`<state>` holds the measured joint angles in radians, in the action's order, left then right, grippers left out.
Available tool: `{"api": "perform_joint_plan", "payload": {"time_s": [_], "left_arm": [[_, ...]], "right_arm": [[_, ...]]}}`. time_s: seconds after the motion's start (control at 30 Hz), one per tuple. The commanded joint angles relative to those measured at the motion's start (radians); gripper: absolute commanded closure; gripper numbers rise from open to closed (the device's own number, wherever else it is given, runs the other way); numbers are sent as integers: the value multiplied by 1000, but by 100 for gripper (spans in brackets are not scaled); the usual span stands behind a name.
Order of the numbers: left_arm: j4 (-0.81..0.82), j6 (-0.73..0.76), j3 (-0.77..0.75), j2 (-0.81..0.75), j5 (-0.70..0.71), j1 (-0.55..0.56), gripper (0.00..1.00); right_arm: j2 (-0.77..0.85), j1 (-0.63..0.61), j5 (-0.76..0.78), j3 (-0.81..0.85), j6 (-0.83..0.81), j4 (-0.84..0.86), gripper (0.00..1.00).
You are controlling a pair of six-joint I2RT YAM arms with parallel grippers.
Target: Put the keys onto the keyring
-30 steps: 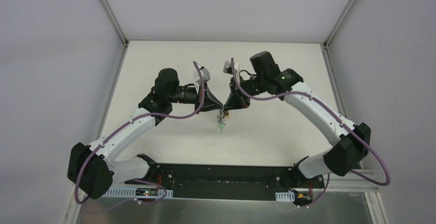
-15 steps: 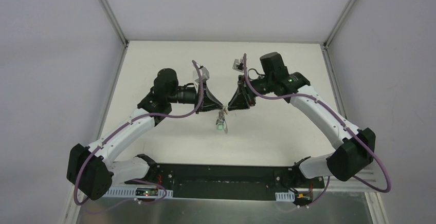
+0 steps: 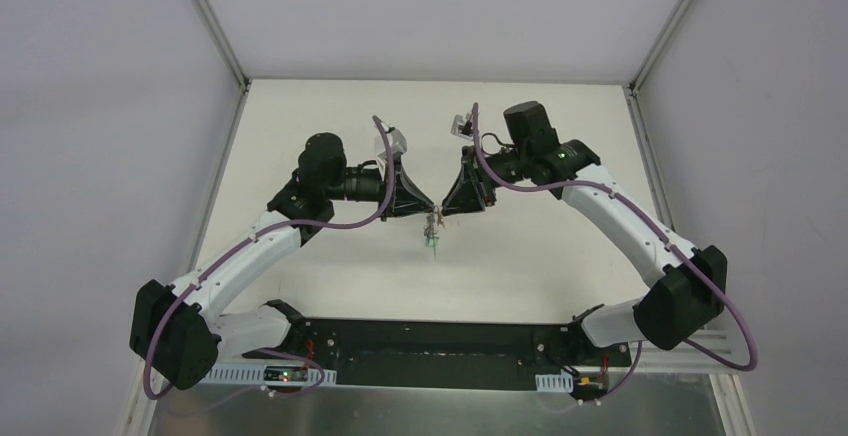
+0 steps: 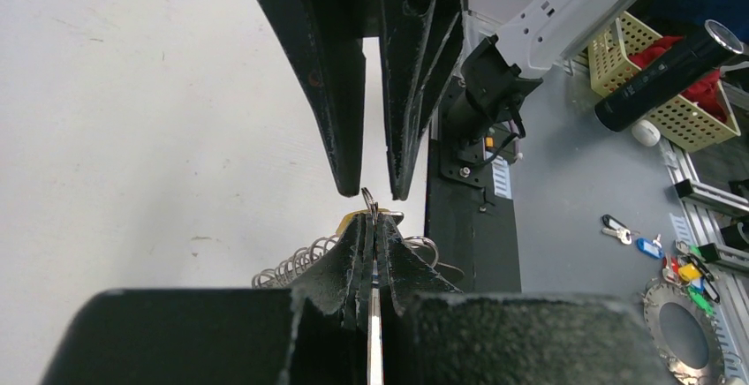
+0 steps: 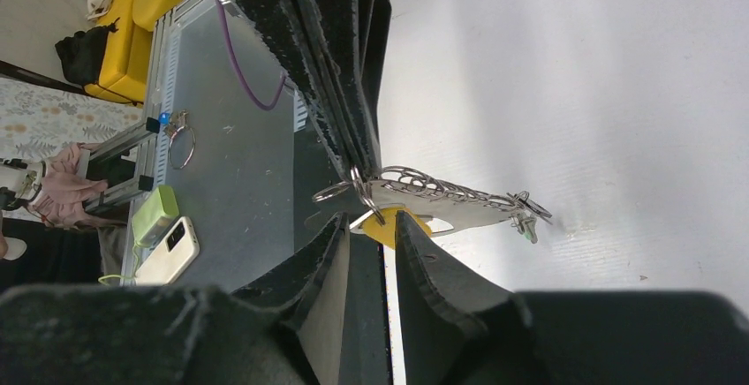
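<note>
The keyring [image 5: 459,210] hangs in the air over the middle of the worktop [image 3: 330,116], about even between its left and right edges. It is a pale, flat metal loop with a row of wire coils along one side. We judge it light and stiff, with smooth metal that would slip out of a loose pinch. Anything hung on it will swing when it is moved, so the flat body is the place to hold it. We count one keyring, and two keys that we can make out on or beside it. A yellow key [image 5: 386,229] sits right at the meeting point of the two arms. A green key [image 5: 528,234] dangles from the far end, and it is the lowest thing in the overhead view [image 3: 434,249]. Any other keys in the bunch are too small for us to separate. Each key is best taken by its plastic head, which gives more grip than the thin blade. A small wire ring [image 4: 367,198] stands up just where the fingertips meet. There are two grippers, nose to nose. The left gripper [image 4: 374,226] is clamped tight on a thin metal edge, which we take to be the keyring. The right gripper [image 5: 371,222] has its fingers parted, with the yellow head showing in the gap, and we see no contact. A few tagged keys [image 4: 654,248] lie off the worktop beyond its near edge, too small to count.
</note>
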<state>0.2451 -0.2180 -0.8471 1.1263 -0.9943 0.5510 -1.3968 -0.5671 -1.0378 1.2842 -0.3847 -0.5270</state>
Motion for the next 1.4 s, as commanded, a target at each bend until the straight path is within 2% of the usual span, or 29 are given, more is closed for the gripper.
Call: {"api": "perform_joint_plan", "payload": {"time_s": [0.0, 0.13, 0.53, 1.37], "left_arm": [[76, -21, -25, -36, -41, 9, 100], [79, -24, -23, -39, -44, 9, 100], [71, -3, -15, -38, -33, 9, 100], [44, 37, -38, -62, -103, 7, 100]], "right_arm": [[-21, 1, -41, 34, -2, 27, 72], [-37, -2, -57, 48, -2, 23, 73], [-19, -4, -85, 31, -6, 23, 100], [-38, -26, -71, -26, -27, 23, 100]]}}
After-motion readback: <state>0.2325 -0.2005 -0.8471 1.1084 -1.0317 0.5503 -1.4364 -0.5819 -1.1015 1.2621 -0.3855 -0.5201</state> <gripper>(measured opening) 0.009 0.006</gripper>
